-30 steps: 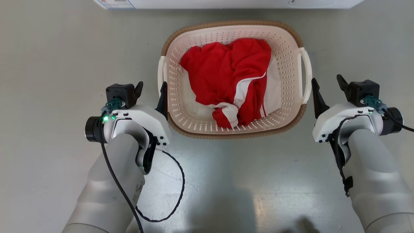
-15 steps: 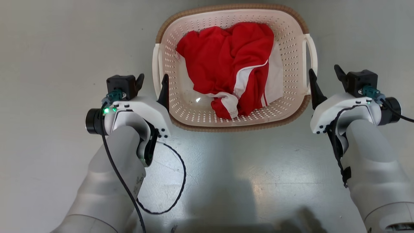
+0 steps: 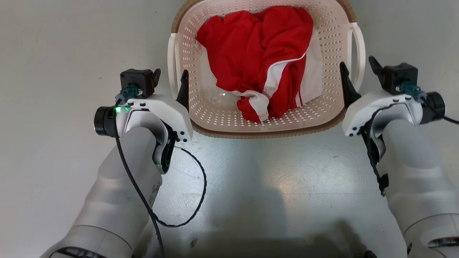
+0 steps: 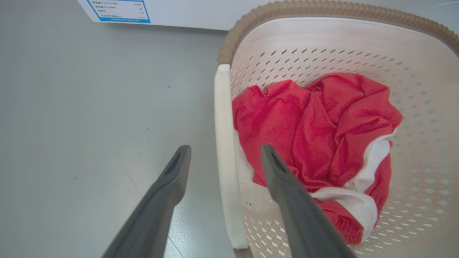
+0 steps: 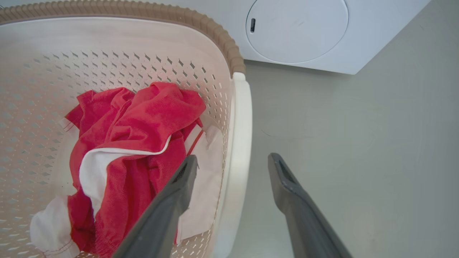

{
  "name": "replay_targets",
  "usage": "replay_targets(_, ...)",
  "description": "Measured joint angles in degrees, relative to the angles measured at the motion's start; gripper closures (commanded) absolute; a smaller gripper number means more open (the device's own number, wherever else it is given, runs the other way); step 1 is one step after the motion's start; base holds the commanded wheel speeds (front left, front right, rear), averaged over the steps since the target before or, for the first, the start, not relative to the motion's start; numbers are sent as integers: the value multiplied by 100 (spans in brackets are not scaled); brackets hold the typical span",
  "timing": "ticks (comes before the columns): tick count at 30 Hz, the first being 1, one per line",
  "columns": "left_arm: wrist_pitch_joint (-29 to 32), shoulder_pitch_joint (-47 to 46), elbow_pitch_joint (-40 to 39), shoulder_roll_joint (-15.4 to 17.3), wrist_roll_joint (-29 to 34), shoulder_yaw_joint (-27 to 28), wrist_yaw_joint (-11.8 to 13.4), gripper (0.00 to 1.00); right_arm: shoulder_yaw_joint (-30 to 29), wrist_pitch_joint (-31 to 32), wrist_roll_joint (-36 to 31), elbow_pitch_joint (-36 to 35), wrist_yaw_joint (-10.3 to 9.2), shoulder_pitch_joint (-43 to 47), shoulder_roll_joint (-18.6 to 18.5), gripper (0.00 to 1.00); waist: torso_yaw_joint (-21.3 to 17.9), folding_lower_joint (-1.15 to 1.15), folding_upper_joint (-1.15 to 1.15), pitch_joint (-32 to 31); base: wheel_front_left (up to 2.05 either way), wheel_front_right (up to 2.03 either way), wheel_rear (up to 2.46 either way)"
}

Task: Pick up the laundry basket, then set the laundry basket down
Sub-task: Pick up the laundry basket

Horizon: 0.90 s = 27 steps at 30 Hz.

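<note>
The two dark fingers of the left gripper [image 3: 170,76] are held apart astride the left loop handle [image 3: 172,61] of the laundry basket [image 3: 218,116], one finger over the inside and one outside. The right gripper [image 3: 356,65] is spread likewise about the right loop handle [image 3: 360,43]. The basket is seen on the grey floor [image 3: 258,172] with a red-and-white garment [image 3: 258,50] heaped inside and a white washing machine [image 5: 297,32] just beyond.

Perforated plastic laundry basket [image 3: 215,114], red cloth [image 3: 251,46], glossy floor [image 3: 287,179]

Bright, even light, with glare and a soft shadow on the glossy floor [image 3: 308,172], all sharp.
</note>
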Motion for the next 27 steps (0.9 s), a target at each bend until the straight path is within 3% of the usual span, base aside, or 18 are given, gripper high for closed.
replay_targets(27, 0, -589, 331, -5, -305, -519, 2, 0, 108, 0, -56, 92, 0, -419, -1, 0, -27, 0, 0, 535, 0, 0, 0)
